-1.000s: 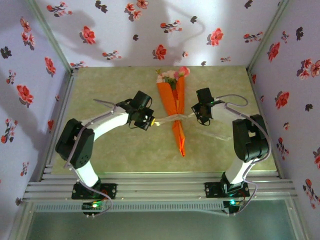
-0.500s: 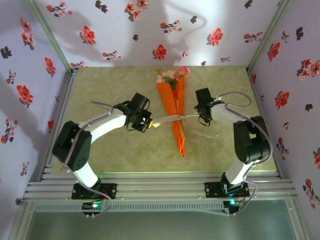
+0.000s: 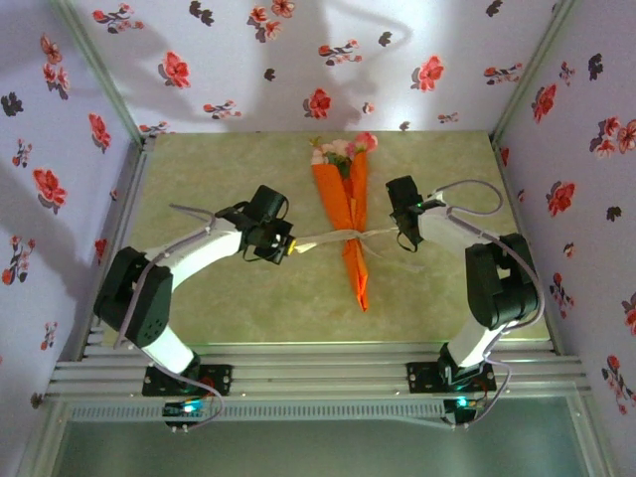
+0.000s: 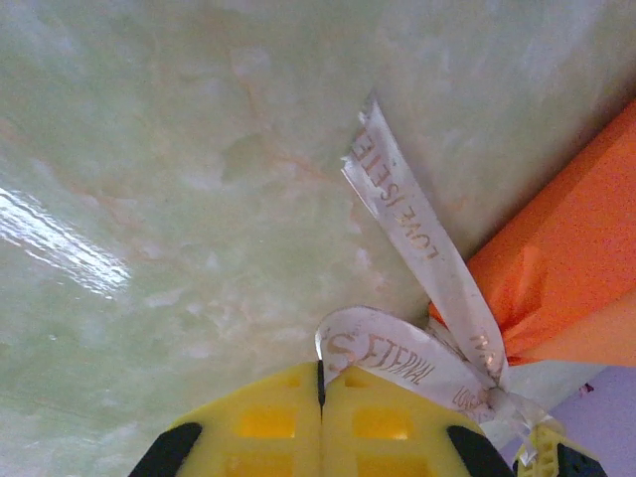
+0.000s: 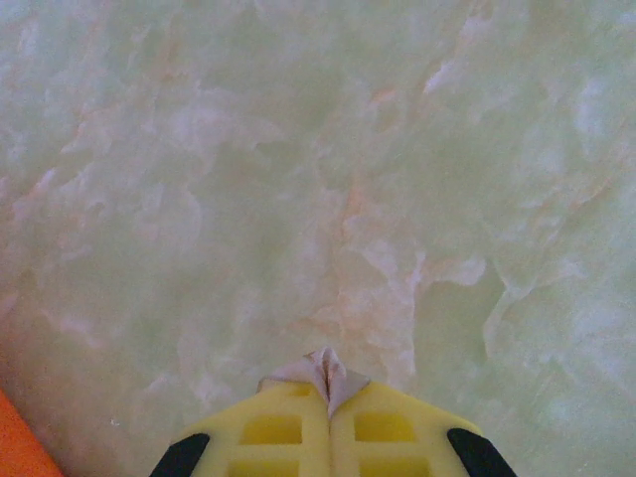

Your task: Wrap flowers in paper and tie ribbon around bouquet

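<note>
The left pincer (image 4: 321, 370) is closed on the ribbon (image 4: 397, 204), with a printed loop pinched between its yellow jaws. A loose printed tail is laid across the tabletop (image 4: 149, 149) just beyond. The right pincer (image 5: 328, 383) is likewise closed on the ribbon, a small cream tuft being nipped between its jaws. From above, the ribbon is seen stretched between the two pincers and crosses the bouquet (image 3: 350, 214) near its middle. In the left wrist view it is bunched against the orange paper (image 4: 566, 258). The bouquet is laid on the tabletop between the arms, with its point toward the bases and its flowers (image 3: 340, 149) toward the back wall (image 3: 298, 60).
</note>
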{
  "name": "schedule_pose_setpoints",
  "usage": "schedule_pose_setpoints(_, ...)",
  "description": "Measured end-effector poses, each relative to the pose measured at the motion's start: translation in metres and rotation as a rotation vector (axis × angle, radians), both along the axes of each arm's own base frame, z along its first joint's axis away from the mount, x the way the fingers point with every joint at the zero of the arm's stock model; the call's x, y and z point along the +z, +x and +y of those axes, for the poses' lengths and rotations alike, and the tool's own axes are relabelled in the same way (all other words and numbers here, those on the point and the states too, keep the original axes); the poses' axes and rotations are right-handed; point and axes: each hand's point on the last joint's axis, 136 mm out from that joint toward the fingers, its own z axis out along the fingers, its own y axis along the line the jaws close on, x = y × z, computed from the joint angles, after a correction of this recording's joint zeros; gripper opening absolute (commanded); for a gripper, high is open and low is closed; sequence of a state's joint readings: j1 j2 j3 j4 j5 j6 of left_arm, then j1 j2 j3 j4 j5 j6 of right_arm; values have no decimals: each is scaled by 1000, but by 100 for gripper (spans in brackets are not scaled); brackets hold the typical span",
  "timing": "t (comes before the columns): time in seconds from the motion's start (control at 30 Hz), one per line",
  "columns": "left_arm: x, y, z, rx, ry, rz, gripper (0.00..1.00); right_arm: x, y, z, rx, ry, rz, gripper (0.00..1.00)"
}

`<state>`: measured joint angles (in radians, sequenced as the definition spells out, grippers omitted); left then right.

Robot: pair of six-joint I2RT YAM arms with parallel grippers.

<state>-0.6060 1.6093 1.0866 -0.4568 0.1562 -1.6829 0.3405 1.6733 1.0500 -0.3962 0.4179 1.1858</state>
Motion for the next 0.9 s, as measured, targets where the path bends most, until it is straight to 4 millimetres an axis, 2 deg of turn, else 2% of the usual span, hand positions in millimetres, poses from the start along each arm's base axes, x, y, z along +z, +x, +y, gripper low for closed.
schedule_pose_setpoints(0.33,0,1,13,17,13,5,0,-4,1,-5,30,-105,60,0)
schedule_pose_setpoints(0.63,1,-3,26,33,19,10,0,3,9,-14,60,-219,88,0)
schedule_pose_setpoints(0.9,9,0,41,53,18,-10,0,7,15,-15,100,-283,107,0)
